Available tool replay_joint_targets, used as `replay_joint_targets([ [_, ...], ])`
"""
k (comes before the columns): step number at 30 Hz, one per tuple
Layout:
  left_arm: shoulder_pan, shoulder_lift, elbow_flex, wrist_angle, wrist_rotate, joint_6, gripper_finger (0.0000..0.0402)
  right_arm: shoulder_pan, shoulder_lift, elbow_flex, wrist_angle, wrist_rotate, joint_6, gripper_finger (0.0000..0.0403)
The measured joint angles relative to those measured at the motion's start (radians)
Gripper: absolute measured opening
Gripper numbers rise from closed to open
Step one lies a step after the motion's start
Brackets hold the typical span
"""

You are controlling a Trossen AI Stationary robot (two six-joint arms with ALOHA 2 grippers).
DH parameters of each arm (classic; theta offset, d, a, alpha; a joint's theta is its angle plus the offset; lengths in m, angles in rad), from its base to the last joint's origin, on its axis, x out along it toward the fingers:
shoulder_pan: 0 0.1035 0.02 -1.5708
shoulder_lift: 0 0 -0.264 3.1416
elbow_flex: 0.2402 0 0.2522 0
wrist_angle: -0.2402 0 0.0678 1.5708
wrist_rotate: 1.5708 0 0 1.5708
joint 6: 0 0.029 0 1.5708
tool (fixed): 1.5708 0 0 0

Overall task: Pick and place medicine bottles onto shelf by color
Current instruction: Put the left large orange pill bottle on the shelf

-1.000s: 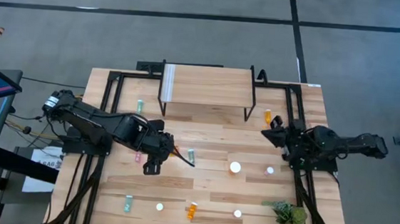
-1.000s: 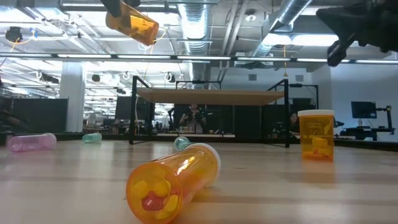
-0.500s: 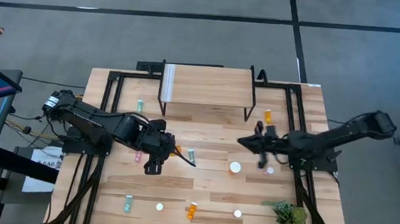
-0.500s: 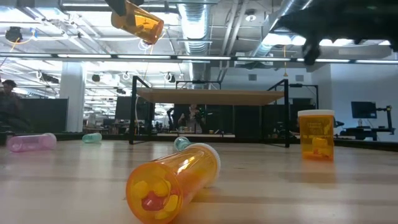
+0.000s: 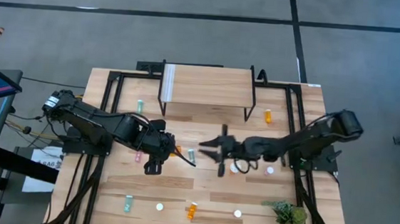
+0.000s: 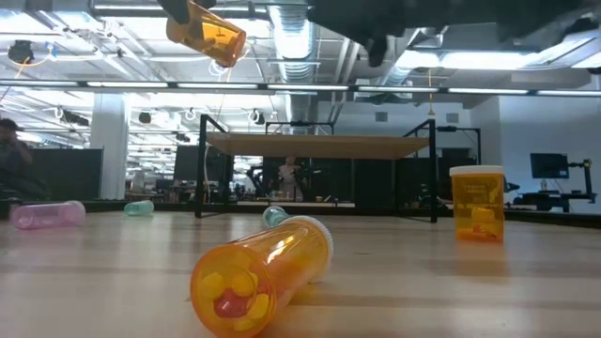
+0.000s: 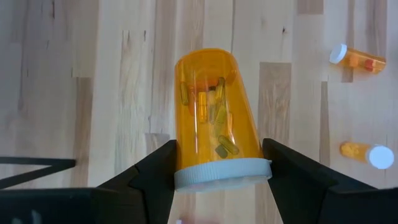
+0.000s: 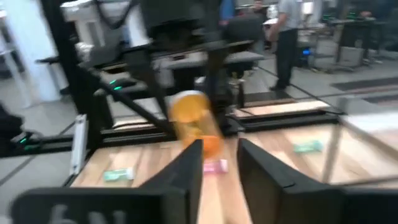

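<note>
Orange pill bottle (image 7: 214, 118) stays clamped in our left gripper (image 5: 170, 150); our right gripper (image 5: 211, 149), fingers spread and empty, has swung leftward to mid-table facing it.

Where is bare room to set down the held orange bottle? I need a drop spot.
The shelf top is entirely bare. Bare tabletop lies between the shelf legs and the left gripper holding the orange bottle. The middle is crowded: the right gripper, open, reaches in.

eleven medicine bottles (image 5: 191, 211), one shelf (image 5: 209, 84), one small plant (image 5: 290, 216), two robot arms (image 5: 113, 125)
</note>
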Motion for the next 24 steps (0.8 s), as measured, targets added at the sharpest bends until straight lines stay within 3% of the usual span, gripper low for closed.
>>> replay_joint_targets([
  [6, 0.0, 0.0, 0.0, 0.004, 0.0, 0.0, 0.0206, 0.013, 0.141, 0.111, -0.003, -0.011, -0.021, 0.0255],
  [10, 0.0, 0.0, 0.0, 0.006, 0.0, 0.0, 0.0206, 0.004, 0.195, 0.166, 0.0, -0.013, -0.022, 0.0299],
  [24, 0.0, 0.0, 0.0, 0.015, 0.001, -0.002, 0.0206, -0.022, 0.237, 0.221, 0.007, -0.052, -0.02, 0.0315],
])
